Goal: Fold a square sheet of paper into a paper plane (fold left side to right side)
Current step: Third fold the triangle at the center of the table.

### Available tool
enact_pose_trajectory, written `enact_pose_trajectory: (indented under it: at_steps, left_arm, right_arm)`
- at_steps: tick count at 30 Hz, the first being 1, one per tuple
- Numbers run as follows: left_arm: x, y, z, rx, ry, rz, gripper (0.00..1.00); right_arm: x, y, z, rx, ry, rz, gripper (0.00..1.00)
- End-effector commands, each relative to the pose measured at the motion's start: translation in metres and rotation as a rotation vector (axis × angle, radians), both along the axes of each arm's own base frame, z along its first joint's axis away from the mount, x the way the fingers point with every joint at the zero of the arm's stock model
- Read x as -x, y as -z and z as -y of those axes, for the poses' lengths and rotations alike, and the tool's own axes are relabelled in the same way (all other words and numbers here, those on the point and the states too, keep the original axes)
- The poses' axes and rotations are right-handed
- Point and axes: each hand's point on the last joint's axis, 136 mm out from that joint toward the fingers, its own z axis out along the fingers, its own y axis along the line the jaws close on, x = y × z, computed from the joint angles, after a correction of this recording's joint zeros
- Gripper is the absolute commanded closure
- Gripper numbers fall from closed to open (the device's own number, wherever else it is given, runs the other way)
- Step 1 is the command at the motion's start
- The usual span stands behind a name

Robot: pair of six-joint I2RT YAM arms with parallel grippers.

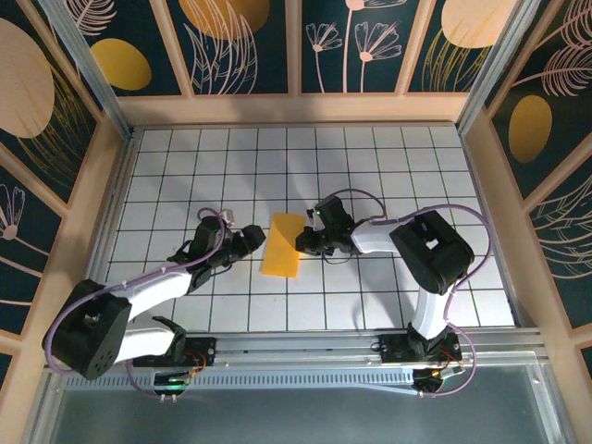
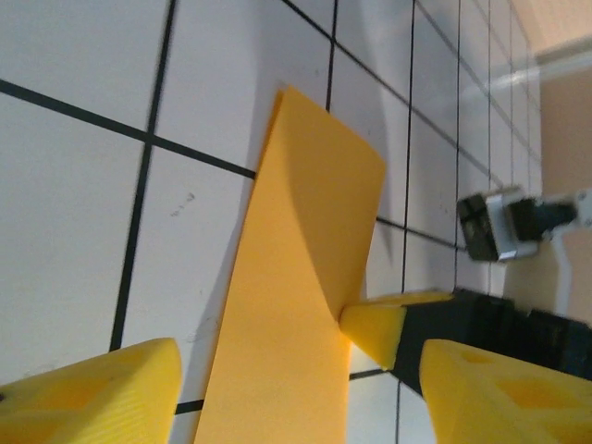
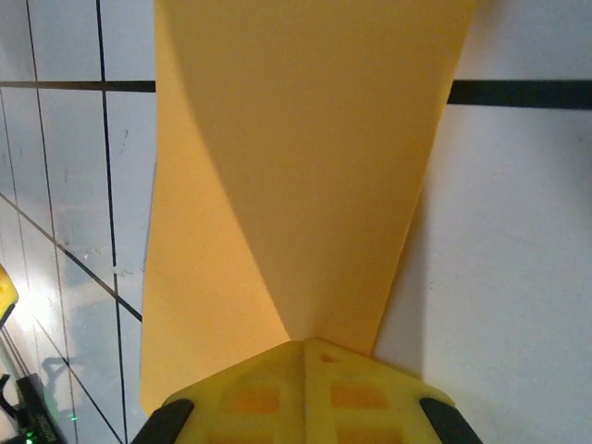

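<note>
The square sheet of paper (image 1: 282,245) lies folded over on itself on the white grid table, a narrow orange-yellow strip whose upper layer still lifts a little. My right gripper (image 1: 303,242) is shut, its joined yellow tips (image 3: 305,350) resting on the right edge of the sheet (image 3: 296,166). That tip (image 2: 379,331) also appears in the left wrist view, touching the paper (image 2: 296,268). My left gripper (image 1: 248,242) stands open at the sheet's left side. Its fingers (image 2: 92,393) stand wide apart on either side of the strip's near end, not touching it.
The white grid table (image 1: 388,157) is boxed in by wooden rails and dark decorated wall panels (image 1: 245,42). Both arms reach in from the near edge and meet at the table's middle. A metal rail (image 1: 305,347) runs along the front.
</note>
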Motion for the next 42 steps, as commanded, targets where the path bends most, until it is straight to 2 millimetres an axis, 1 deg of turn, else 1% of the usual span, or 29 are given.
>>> enact_pose_trajectory:
  at_steps: [1,6,11,14,20,31,37,42]
  left_arm:
    - [0.004,0.001,0.017,0.014,0.115,-0.021,0.37]
    - [0.007,0.017,0.031,-0.025,0.178,-0.072,0.38]
    - [0.009,0.035,0.034,-0.111,0.195,-0.124,0.36]
    - [0.009,0.042,0.038,-0.129,0.205,-0.14,0.36]
    - [0.008,0.049,0.046,-0.135,0.232,-0.158,0.4]
    - [0.009,0.049,0.057,-0.104,0.262,-0.159,0.54]
    - [0.005,0.045,0.055,-0.106,0.235,-0.141,0.53]
    - [0.002,0.037,0.057,-0.077,0.221,-0.122,0.54]
  right_arm:
    - [0.01,0.024,0.024,0.137,-0.022,-0.019,1.0]
    - [0.013,0.024,0.032,0.149,-0.05,-0.001,1.0]
    - [0.014,0.022,0.035,0.168,-0.081,0.024,1.0]
    - [0.014,0.021,0.036,0.175,-0.092,0.029,1.0]
    - [0.012,0.021,0.036,0.176,-0.091,0.036,1.0]
    - [0.011,0.022,0.039,0.186,-0.087,0.04,1.0]
    - [0.011,0.022,0.04,0.187,-0.084,0.038,1.0]
    - [0.011,0.021,0.04,0.185,-0.087,0.044,1.0]
